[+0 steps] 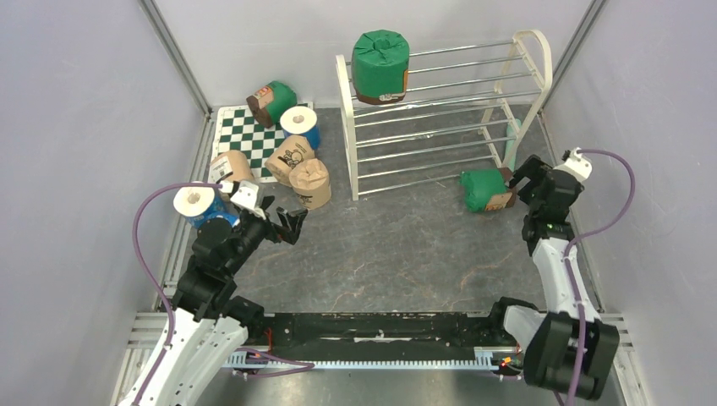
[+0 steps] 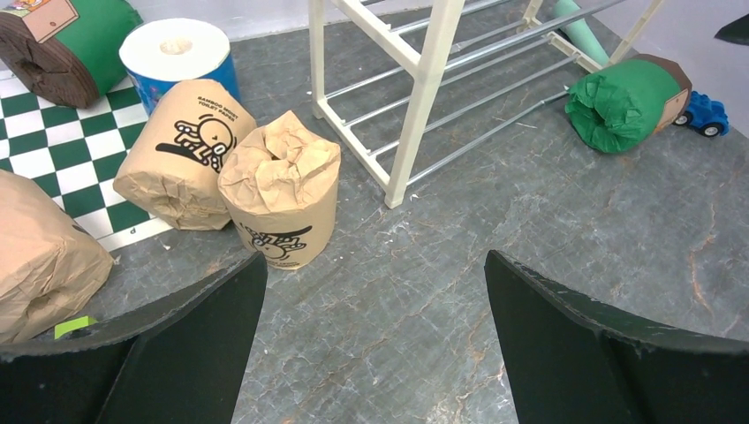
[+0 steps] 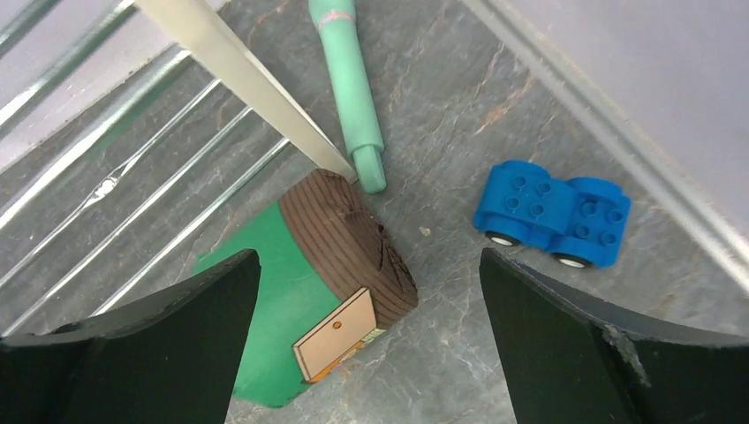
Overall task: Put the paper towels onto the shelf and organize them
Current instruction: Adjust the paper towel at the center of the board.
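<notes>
Left fingers: spread wide and empty, well above the grey surface. They point at the upright tan roll, probably the nearest easy pick.
Right fingers: also spread wide and empty, hanging over the fallen green roll. Both are at its brown end, as if lining up a grasp.
Fallen green roll: on its side on the surface, brown end against the foot of the shelf. It probably needs drawing clear of the frame before it can be lifted.
Shelved roll: green, upright on the top rods at the left end, which leaves the rest of that tier free.
Waiting rolls: two more tan ones, a green one and a white-and-blue one lie on or beside the checkered mat. Another white-and-blue roll stands by the left arm. A further roll may be hidden behind that arm.
Clutter: the blue toy car and a mint-green stick lie just beside the fallen roll, which crowds the right-hand grasp.
</notes>
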